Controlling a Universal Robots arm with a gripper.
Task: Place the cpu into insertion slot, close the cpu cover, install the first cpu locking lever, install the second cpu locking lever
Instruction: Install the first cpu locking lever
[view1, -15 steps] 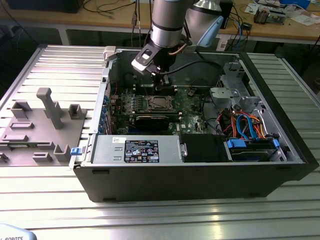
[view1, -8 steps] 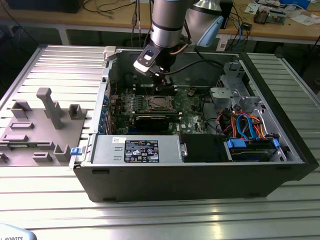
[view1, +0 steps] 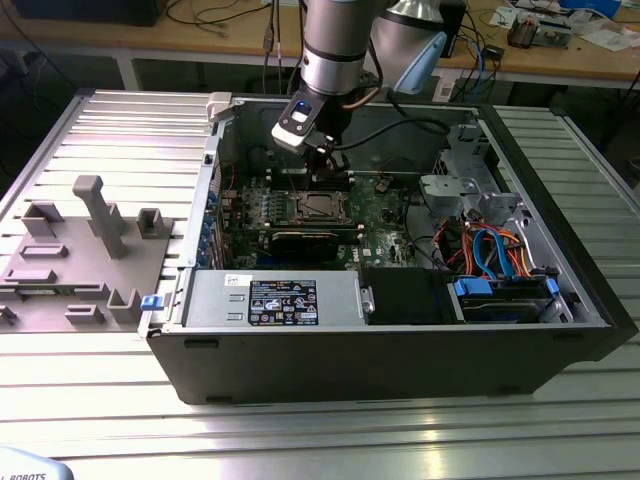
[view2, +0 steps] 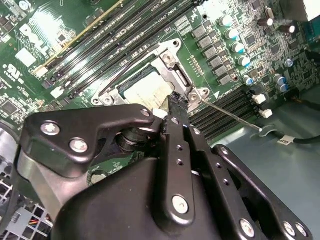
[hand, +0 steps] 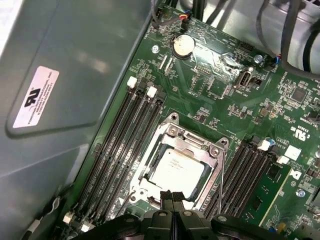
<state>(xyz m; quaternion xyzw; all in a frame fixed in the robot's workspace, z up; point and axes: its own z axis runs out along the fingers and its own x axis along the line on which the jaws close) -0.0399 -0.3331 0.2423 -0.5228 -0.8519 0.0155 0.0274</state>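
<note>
The cpu (hand: 177, 170), a square chip with a silvery top, lies in the insertion slot (hand: 172, 131) on the green motherboard (hand: 220, 85). The cpu cover (hand: 150, 157), a metal frame, lies down around the chip, which shows through its window. My gripper (hand: 172, 194) is shut with nothing between its black fingers (view2: 176, 102), and their tips sit at the socket's edge. A thin wire locking lever (view2: 235, 117) sticks out from the socket's corner over the memory slots, with its hooked end free. In the exterior view the gripper (view1: 322, 160) hangs just above the cpu (view1: 322, 205) inside the case.
Long black memory slots (hand: 125, 145) flank the socket on both sides. The open computer case (view1: 400, 350) holds a power supply (view1: 280, 300), a grey drive cage (view1: 460, 185) and coloured cables (view1: 490, 250) on the exterior view's right. A grey fixture (view1: 90, 215) stands outside on the exterior view's left.
</note>
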